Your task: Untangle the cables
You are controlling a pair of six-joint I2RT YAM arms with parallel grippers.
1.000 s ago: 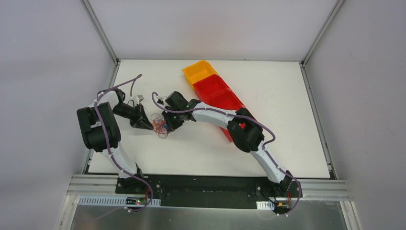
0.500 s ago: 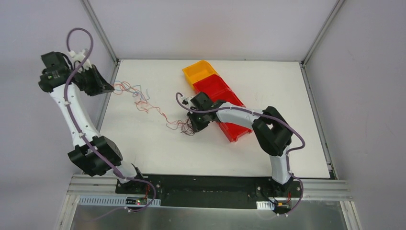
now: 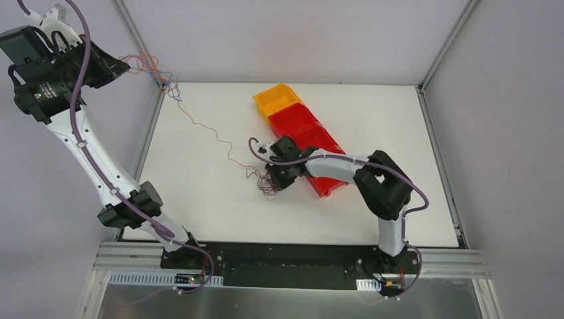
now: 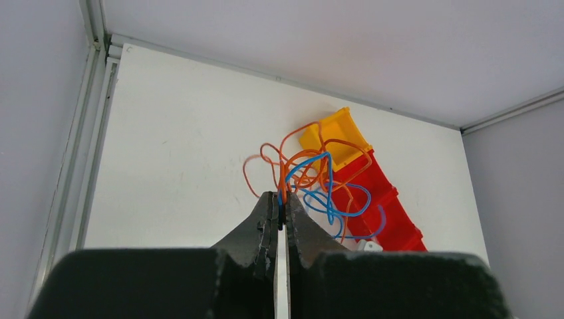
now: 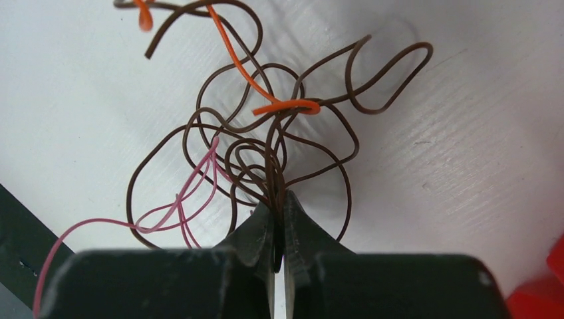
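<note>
**Top view.** The left arm is raised high at the far left, outside the desk's far-left corner. The left end effector [image 3: 123, 65] is pressed together, pinching a bunch of hair-thin orange, red and blue cables [image 3: 156, 73]. The bunch hangs in the air over that corner. One thin reddish strand [image 3: 213, 136] runs from the bunch down and to the right across the white desk [image 3: 412, 166]. It ends at a small dark tangle of wires [image 3: 265, 186] lying near the desk's centre. The right end effector [image 3: 276, 178] is down low on that tangle. Just right of it is a diagonal row of open plastic bins, with a yellow-orange bin [image 3: 278, 100] at the far end. The red bins [image 3: 307, 129] follow toward the near right, partly under the right arm.

**Left wrist view.** The black fingers [image 4: 263, 222] meet tip to tip. Curly orange and blue loops [image 4: 319, 179] are nipped between the tips and spread out beyond them in the air. The yellow-orange bin [image 4: 336, 133] and red bins [image 4: 389, 212] show below, behind the loops.

**Right wrist view.** The black fingers [image 5: 256, 229] are closed, pinching several brown strands [image 5: 266, 143] right at the desk surface. The brown loops fan out flat on the desk past the tips. A pink strand [image 5: 189, 196] loops off to the left. An orange strand [image 5: 243, 70] crosses over the brown ones further out. A red bin corner [image 5: 549, 292] shows at the lower right edge.
</note>
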